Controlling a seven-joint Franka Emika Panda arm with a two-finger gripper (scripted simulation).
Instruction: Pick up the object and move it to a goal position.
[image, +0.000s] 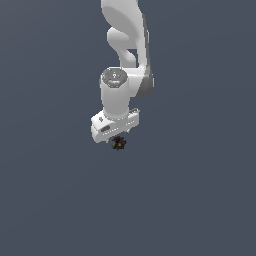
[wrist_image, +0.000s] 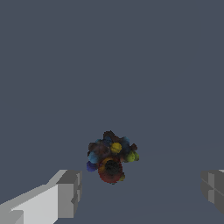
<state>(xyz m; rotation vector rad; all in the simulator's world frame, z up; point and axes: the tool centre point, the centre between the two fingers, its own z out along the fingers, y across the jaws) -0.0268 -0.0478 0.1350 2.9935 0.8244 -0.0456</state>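
Observation:
The object (image: 118, 143) is a tiny dark spiky clump with yellow, green and red specks, resting on the grey floor just below the white arm's hand. In the wrist view the object (wrist_image: 111, 157) lies between the two grey fingertips, a little ahead of them and nearer to one fingertip (wrist_image: 69, 193) than to the other. My gripper (wrist_image: 141, 189) is open, its fingers wide apart with nothing touching them. In the exterior view the gripper (image: 116, 136) hangs right over the clump, and its fingers are mostly hidden by the hand.
A plain dark grey floor (image: 200, 200) fills both views. No other objects or edges show.

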